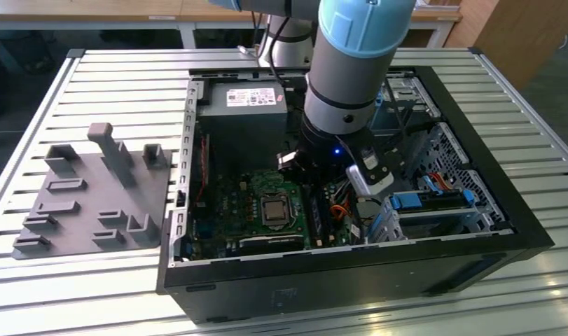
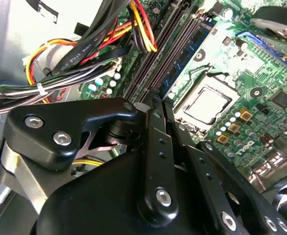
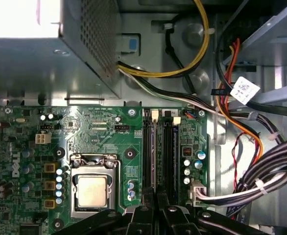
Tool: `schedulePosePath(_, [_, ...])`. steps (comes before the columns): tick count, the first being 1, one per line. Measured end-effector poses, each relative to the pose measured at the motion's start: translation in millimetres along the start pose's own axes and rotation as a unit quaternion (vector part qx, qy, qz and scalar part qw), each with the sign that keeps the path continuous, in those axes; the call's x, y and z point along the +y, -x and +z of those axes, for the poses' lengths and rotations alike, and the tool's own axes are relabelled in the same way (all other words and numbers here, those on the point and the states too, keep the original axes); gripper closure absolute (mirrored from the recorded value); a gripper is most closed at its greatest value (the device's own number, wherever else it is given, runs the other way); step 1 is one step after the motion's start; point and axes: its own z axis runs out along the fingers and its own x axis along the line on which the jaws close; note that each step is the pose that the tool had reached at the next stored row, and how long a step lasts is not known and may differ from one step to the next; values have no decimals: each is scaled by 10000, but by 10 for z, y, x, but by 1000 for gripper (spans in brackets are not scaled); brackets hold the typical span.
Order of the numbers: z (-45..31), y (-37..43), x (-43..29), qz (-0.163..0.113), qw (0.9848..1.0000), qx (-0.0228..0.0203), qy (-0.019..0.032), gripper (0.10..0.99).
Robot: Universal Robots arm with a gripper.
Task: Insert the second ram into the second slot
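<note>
My gripper [image 1: 323, 187] reaches down into the open computer case [image 1: 470, 252], right over the memory slots [image 1: 316, 210] beside the processor socket [image 1: 272, 208]. In the second wrist view its black fingers [image 2: 153, 147] lie close together, their tips [image 2: 156, 100] at the near end of the long dark slots [image 2: 170, 44]. A thin blue-green board edge, the ram [image 2: 182, 58], runs along one slot and looks seated there. In the first wrist view the gripper [image 3: 155, 197] meets the slots [image 3: 160, 152] at their near end. I see nothing held between the fingers.
Bundled black, red, yellow and orange cables [image 2: 84, 49] run close beside the slots. The grey power supply box [image 1: 244, 105] fills the case's far corner, and drive bays with blue latches [image 1: 433, 199] stand at the exterior view's right. A grey holder fixture [image 1: 92, 196] lies on the slatted table.
</note>
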Motion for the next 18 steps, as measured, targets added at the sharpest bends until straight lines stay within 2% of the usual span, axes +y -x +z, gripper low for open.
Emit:
schedulePosePath(12, [51, 34, -2, -7, 10000, 69, 11, 949])
schedulePosePath(18, [63, 39, -3, -6, 10000, 81, 11, 949])
